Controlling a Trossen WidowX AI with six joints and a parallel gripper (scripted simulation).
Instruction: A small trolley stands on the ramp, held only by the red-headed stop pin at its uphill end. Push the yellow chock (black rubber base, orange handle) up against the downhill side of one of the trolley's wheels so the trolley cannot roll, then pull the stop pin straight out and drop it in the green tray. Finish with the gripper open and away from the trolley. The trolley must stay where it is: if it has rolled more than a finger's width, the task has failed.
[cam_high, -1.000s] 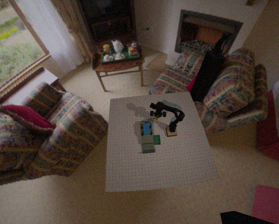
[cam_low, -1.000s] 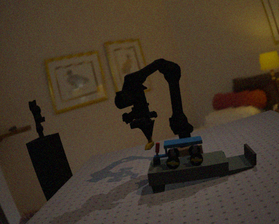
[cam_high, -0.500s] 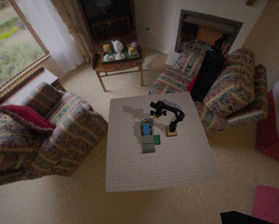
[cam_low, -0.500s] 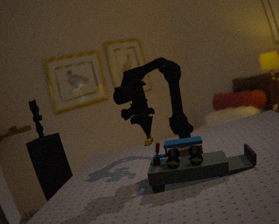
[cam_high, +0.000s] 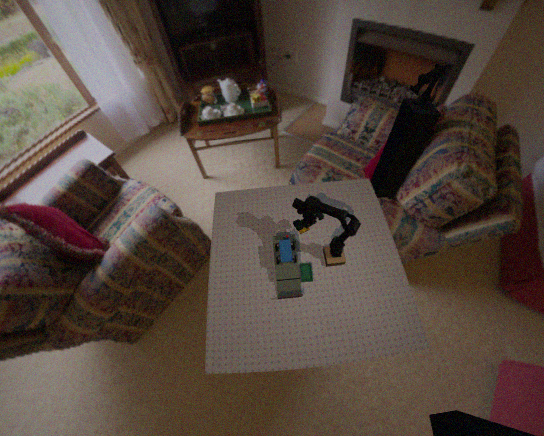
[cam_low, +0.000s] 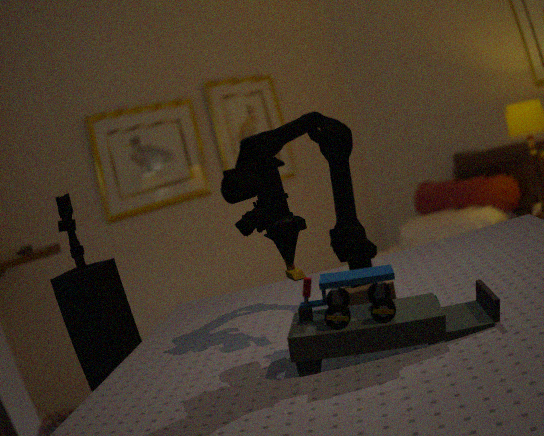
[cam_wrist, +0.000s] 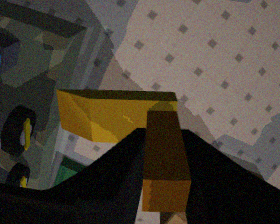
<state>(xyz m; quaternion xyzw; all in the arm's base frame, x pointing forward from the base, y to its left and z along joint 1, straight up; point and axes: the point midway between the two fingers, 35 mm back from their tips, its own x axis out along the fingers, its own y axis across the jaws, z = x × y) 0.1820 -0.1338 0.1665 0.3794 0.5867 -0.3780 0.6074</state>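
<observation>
Clamped in the jaws (cam_high: 303, 230) (cam_low: 291, 268) by its orange handle (cam_wrist: 167, 155), the yellow chock (cam_high: 303, 230) (cam_low: 295, 274) (cam_wrist: 100, 117) looks light and rigid, its rubber base likely grippy, so that upright handle suits best.

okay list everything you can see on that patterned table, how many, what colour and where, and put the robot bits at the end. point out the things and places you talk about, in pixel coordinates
trolley (cam_high: 285, 250) (cam_low: 356, 276): one, blue top, dark wheels, on the ramp
ramp (cam_high: 288, 288) (cam_low: 400, 320): one, grey-green, mid-table
stop pin (cam_low: 307, 288): one, red head, upright at the trolley's uphill end
green tray (cam_high: 306, 272) (cam_wrist: 64, 172): one, green, beside the ramp
chock (cam_high: 303, 230) (cam_low: 295, 273) (cam_wrist: 92, 117): one, yellow with orange handle, held above the table
base block (cam_high: 335, 258): one, tan, under the arm
arm (cam_high: 350, 225) (cam_low: 342, 175): one, black, reaching toward the ramp's uphill end
gripper (cam_high: 301, 226) (cam_low: 291, 267) (cam_wrist: 161, 137): one, black, shut on the chock
</observation>
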